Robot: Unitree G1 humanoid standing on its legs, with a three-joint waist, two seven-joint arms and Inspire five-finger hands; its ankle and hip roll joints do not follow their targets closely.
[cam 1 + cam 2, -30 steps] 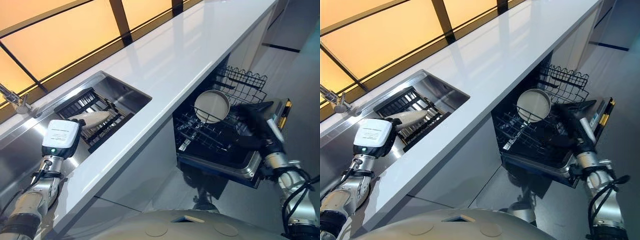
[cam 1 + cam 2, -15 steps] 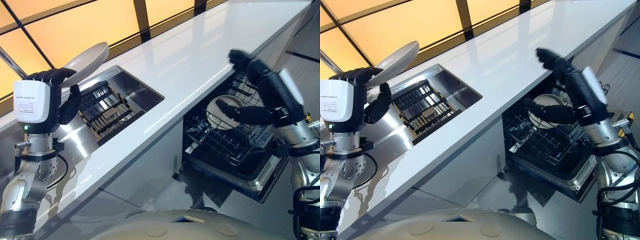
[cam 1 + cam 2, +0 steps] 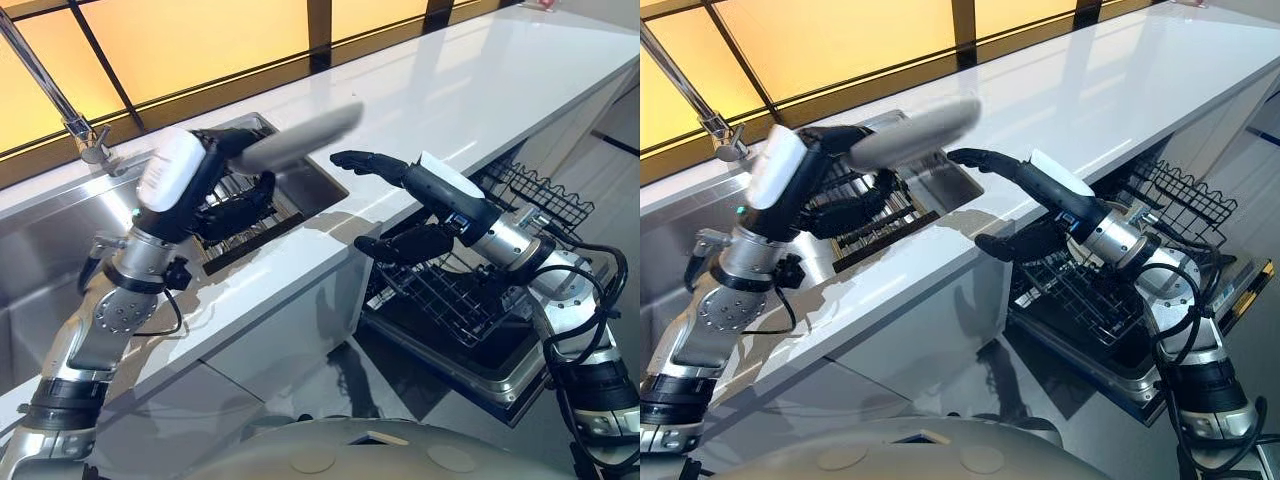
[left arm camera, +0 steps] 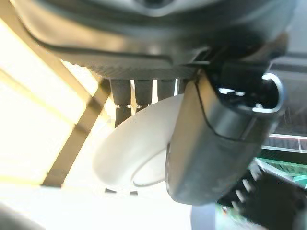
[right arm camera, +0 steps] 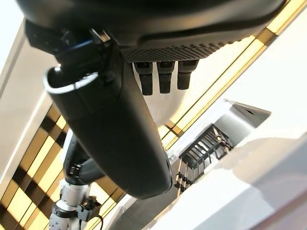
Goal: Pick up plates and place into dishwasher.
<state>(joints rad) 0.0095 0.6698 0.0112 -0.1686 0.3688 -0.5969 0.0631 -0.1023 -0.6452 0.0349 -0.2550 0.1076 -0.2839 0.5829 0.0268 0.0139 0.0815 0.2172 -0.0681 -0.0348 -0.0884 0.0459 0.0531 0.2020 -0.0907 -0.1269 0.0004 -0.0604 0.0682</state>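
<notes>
Strong amber light is let in through the window (image 3: 200,40) behind the counter (image 3: 480,90), whose white top is washed with glare. The plate (image 3: 300,140) is smeared by motion blur. Soft shadows are cast on the counter front. In the wrist views the window is blown out, and the thumbs are seen close and out of focus.

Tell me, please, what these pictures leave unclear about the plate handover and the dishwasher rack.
- Plate: smeared by motion in both eye views, so its rim is unclear; in the left wrist view the thumb covers part of it.
- Right hand: its fingers do not touch the plate.
- Dishwasher rack: the right arm hides its middle, so its contents are unreadable.
- Left hand: fingers partly behind the plate.
</notes>
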